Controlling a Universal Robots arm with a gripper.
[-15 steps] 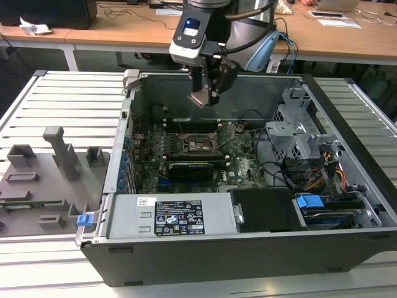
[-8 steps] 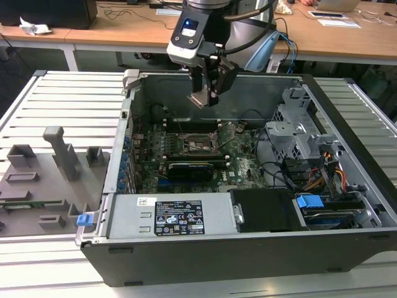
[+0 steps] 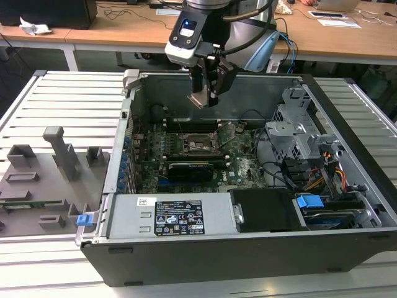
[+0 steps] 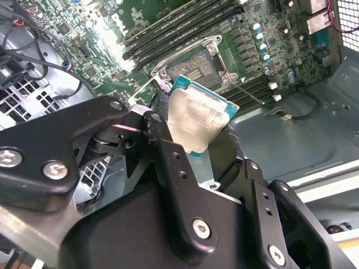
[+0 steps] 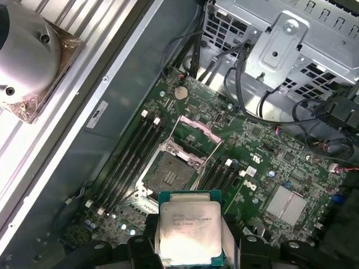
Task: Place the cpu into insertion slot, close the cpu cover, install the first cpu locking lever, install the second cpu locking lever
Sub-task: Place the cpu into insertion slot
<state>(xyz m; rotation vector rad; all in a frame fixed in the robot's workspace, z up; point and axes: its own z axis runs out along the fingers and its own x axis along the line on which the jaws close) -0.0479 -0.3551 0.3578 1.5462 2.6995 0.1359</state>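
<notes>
Scene: An open desktop computer case [image 3: 205, 261] lies on a slatted table [image 3: 68, 93]. For directions, read the case in the exterior view as a clock dial.

Arm: The gripper [image 3: 206, 93] hangs at about twelve o'clock, well above the motherboard [image 3: 242, 164].

Fingers: The black fingers [image 4: 168, 151] are clenched on the cpu [image 4: 196, 117], one against each of two opposite edges. Its metal face is turned up toward the wrist cameras.

Cpu position: It is held in the air, apart from the board and not seated.

Insertion slot [image 5: 170, 175]: It sits near the dial's centre, a touch toward eleven o'clock. It is empty, with its contact field bare.

Cpu cover [image 5: 199, 128]: It appears to be swung up on the slot's far side from the chip, leaving the opening free.

Surroundings: A power supply [image 3: 177, 217] is at six o'clock and a drive cage [image 3: 298, 130] at three. A grey fixture tray [image 3: 43, 180] lies outside the case at nine.

Step in hand: This looks like the first step, carrying the chip to the socket.

Doing it well: The chip should probably be squared to the socket's rim and kept level. It should then go straight down with no sideways drag across the contacts.

What each view adds: The exterior view gives the height above the board. The first wrist view lines the chip's edge up against the socket, exposing the offset. The second wrist view shows each finger's hold and the chip's tilt.
</notes>
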